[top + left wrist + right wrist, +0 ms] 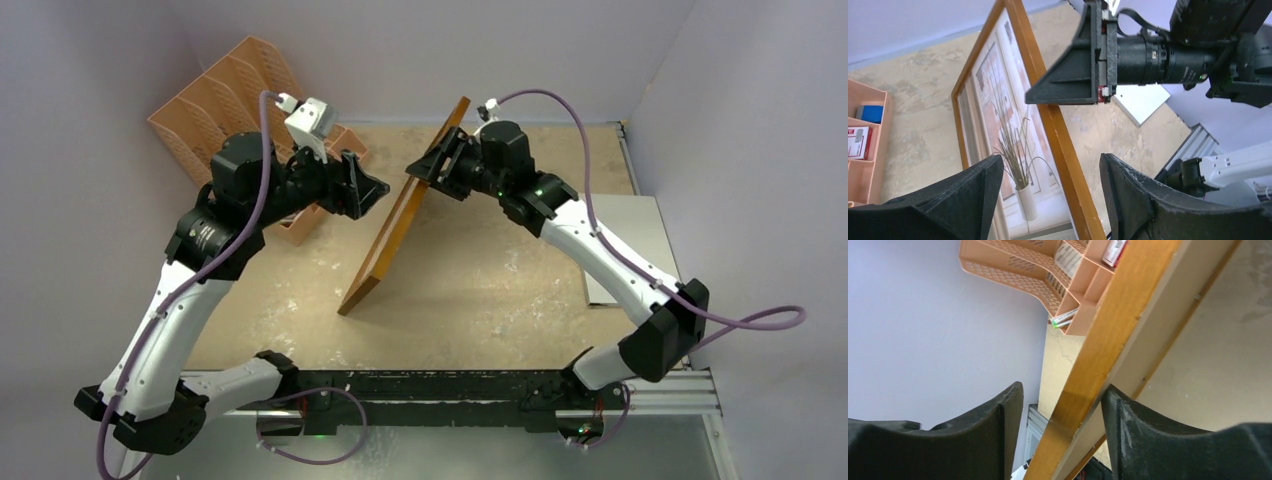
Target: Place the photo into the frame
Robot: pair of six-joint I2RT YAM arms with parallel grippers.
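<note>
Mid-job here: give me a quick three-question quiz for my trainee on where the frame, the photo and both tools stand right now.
1. True or false: the frame lies flat on the table.
2. Which tool straddles the frame's upper edge? A) left B) right C) neither
3. In the left wrist view, what sits inside the frame?
Key: 1 false, it stands tilted on one edge. 2 B, the right tool. 3 the photo, its plant print facing the open left tool.
</note>
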